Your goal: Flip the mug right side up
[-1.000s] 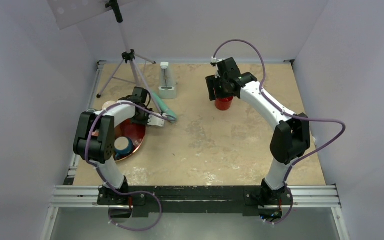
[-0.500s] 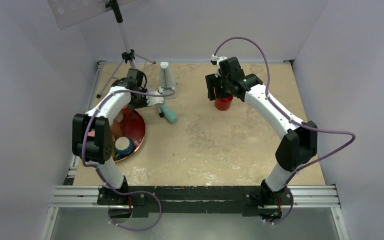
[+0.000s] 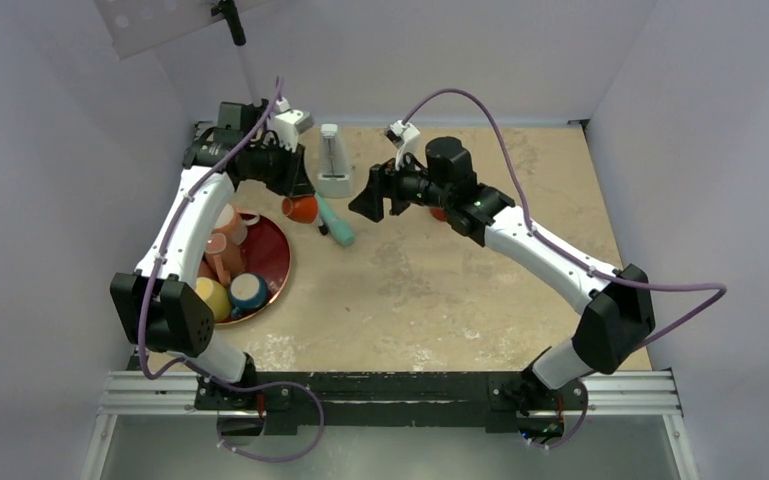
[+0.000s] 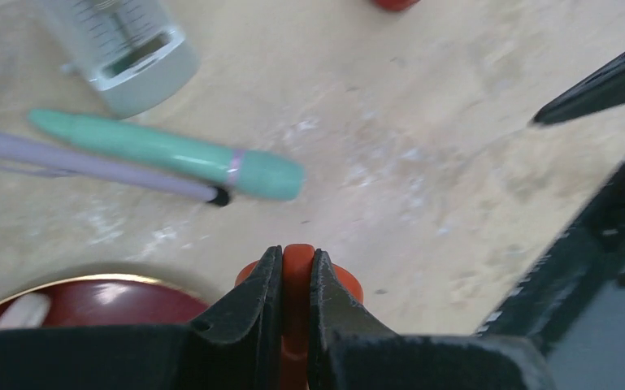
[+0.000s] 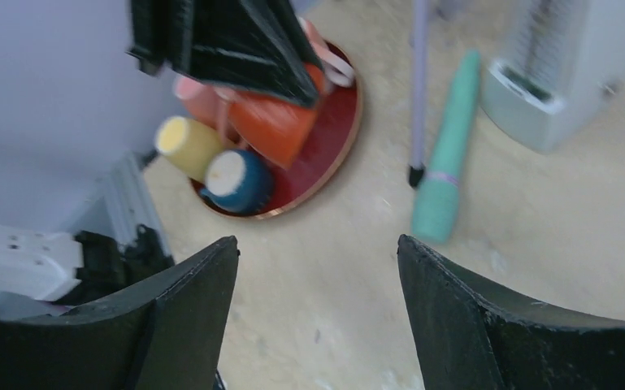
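My left gripper (image 3: 297, 193) is shut on the handle of an orange mug (image 3: 301, 208) and holds it in the air between the red plate (image 3: 272, 268) and the teal pen (image 3: 336, 224). In the left wrist view its fingertips (image 4: 291, 253) pinch the orange handle (image 4: 297, 272). My right gripper (image 3: 368, 203) is open and empty, pointing left toward the held mug. In the right wrist view the gripper (image 5: 317, 244) faces the orange mug (image 5: 272, 123). A red mug (image 3: 441, 213) stands behind my right arm, mostly hidden.
The red plate holds a yellow mug (image 3: 213, 297), a blue mug (image 3: 248, 291) and pink mugs (image 3: 222, 250). A metronome (image 3: 333, 165) stands at the back. A thin tripod leg (image 4: 89, 165) crosses by the teal pen (image 4: 171, 152).
My left gripper has risen from the plate with the orange mug and moved back and right. My right gripper has left the red mug and swung left, open.
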You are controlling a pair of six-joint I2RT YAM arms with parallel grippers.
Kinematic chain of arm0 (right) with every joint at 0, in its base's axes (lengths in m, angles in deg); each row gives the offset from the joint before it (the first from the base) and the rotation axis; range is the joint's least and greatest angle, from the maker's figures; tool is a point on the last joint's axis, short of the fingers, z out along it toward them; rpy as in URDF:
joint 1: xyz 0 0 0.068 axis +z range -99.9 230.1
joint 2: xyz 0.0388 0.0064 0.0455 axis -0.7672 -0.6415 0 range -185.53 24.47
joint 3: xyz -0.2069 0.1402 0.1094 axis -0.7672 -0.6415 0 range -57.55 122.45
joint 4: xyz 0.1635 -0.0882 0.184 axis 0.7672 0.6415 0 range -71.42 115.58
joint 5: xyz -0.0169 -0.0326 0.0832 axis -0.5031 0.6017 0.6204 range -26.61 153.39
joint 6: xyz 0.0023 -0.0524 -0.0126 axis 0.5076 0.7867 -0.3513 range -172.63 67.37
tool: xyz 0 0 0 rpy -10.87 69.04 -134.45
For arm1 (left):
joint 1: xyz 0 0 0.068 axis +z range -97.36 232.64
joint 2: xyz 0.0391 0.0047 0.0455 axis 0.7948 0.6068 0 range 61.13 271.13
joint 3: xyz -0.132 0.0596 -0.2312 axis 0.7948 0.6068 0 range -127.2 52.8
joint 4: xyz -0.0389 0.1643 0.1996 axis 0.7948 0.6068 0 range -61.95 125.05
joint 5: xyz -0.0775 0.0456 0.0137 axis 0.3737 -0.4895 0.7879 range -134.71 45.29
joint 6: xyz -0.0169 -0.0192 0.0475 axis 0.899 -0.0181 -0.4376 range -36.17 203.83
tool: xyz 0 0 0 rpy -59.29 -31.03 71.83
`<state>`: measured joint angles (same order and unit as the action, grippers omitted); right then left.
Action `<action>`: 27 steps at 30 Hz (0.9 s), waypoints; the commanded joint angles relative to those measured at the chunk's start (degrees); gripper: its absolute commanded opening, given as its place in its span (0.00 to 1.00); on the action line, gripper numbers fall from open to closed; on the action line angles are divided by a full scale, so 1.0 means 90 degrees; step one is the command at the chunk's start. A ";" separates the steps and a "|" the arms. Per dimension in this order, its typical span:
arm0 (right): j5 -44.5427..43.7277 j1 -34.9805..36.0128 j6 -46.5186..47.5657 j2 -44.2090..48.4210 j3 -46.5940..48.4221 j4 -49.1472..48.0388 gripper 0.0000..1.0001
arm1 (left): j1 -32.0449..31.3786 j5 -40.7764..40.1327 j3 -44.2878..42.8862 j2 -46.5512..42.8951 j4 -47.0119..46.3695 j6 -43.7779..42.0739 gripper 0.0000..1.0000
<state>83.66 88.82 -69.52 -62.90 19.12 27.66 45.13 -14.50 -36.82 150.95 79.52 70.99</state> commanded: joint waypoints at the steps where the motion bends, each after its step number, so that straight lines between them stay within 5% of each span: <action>1: 0.1596 0.0033 -0.1100 0.0075 -0.0261 -0.2633 0.76 | 0.0014 0.1891 -0.0325 -0.0163 -0.0937 0.2477 0.00; 6: 0.2032 0.0025 -0.1476 -0.0480 -0.0049 -0.2796 0.74 | -0.0047 0.2411 -0.0292 -0.0210 -0.1685 0.3422 0.00; 12: 0.2035 0.0021 -0.1606 -0.0670 0.0111 -0.2618 0.74 | -0.0082 0.2527 -0.0258 -0.0239 -0.2103 0.3643 0.00; 17: 0.2412 0.0034 -0.2180 -0.0800 -0.0016 -0.3480 0.68 | -0.0261 0.2651 -0.0139 -0.0252 -0.2275 0.3738 0.00; 21: 0.2397 0.0031 -0.2478 -0.0800 -0.0092 -0.4105 0.49 | -0.0357 0.2893 0.0197 -0.0265 -0.2703 0.4167 0.00; 27: 0.1767 -0.0022 -0.2283 -0.0639 -0.0164 -0.3769 0.00 | -0.0357 0.3062 0.0345 -0.0254 -0.2871 0.4250 0.00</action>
<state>103.60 87.90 -91.39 -71.03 16.95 -1.67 42.86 10.88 -35.05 149.82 55.76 105.92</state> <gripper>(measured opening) 0.156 0.140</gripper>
